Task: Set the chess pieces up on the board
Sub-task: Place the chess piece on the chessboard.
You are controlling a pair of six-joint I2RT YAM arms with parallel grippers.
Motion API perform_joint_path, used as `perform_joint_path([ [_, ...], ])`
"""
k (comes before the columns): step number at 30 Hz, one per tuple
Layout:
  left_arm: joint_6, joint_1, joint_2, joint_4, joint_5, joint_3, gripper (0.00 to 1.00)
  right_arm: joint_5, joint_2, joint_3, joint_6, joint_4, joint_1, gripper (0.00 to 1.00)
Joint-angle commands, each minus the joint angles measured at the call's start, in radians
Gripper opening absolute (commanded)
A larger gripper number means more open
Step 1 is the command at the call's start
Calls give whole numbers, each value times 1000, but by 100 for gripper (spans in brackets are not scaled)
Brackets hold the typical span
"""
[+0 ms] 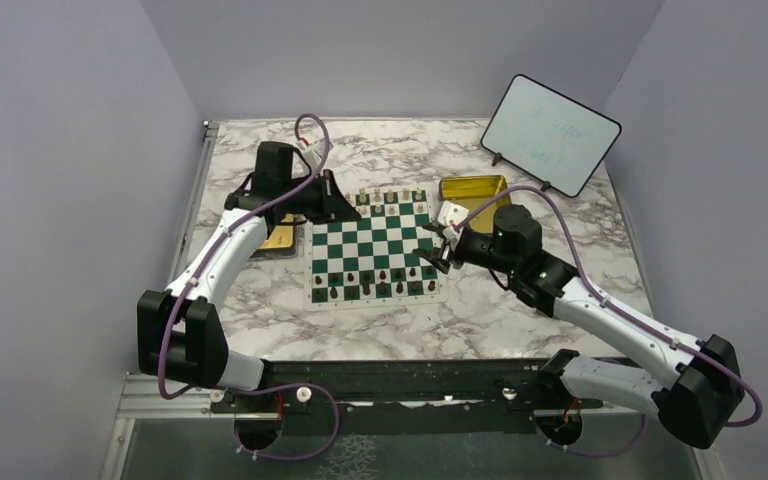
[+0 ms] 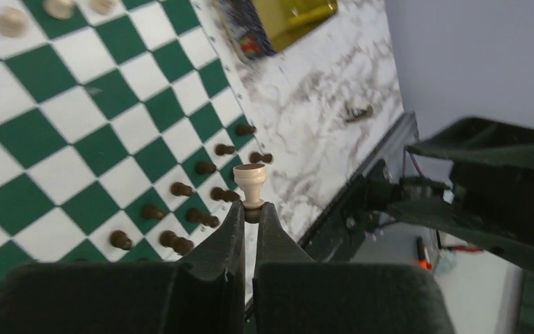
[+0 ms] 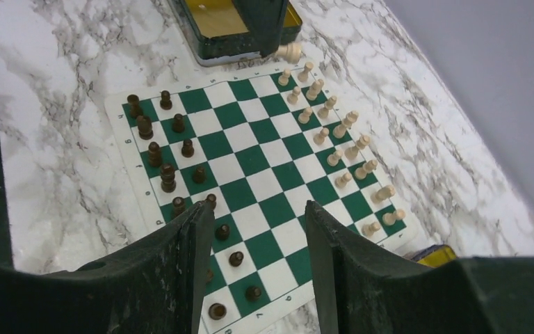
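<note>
**Item:** held cream piece [image 2: 250, 182], clamped by its narrow end between the tips of the left gripper [image 2: 252, 216]. Jaws closed on it; wide end sticks out past the tips, in line w/ the fingers. It hangs above the board [image 2: 76, 139] edge, not yet set down.

**Surroundings, L gripper:** dark pieces [image 2: 181, 189] in two rows on the board below and beyond the tips. Gold tray [image 2: 295, 14] farther out ahead, on the marble table [image 2: 306, 125].

**R gripper** [image 3: 259, 212]: jaws apart, nothing seen gripped. Dark rows lie directly under and between its fingers. Cream rows [image 3: 334, 158] lie off to its right side, closely spaced.

**Risks (judgement):**
1. Grip is small, tip-only, on a narrow section. Piece could pivot or slip on a fast move or on touchdown, then topple.
2. Cream rows tight. Lowering into a gap w/ wide fingers could knock neighbours over, possibly a chain.
3. R fingers straddle dark pieces. A descent slightly off-centre would clip one or more.
4. Release before the base sits flat means the piece falls or rolls off its square.
5. Target square for the held piece cannot be told from these views, so a wrong-square placement is possible.
</note>
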Motion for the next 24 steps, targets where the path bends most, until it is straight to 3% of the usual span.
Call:
perform_joint_path([
  [1,23,-91,-43,13,172,-39,0,-122,58,-4,-204,132,1,55],
  [4,29,-129,-36,12,214,-57,0,-160,107,-10,-285,197,0,55],
  [11,48,-167,-41,12,274,-77,0,-277,208,59,-533,88,2,55],
  [24,61,-199,18,5,290,-71,0,-301,289,120,-680,34,23,55],
])
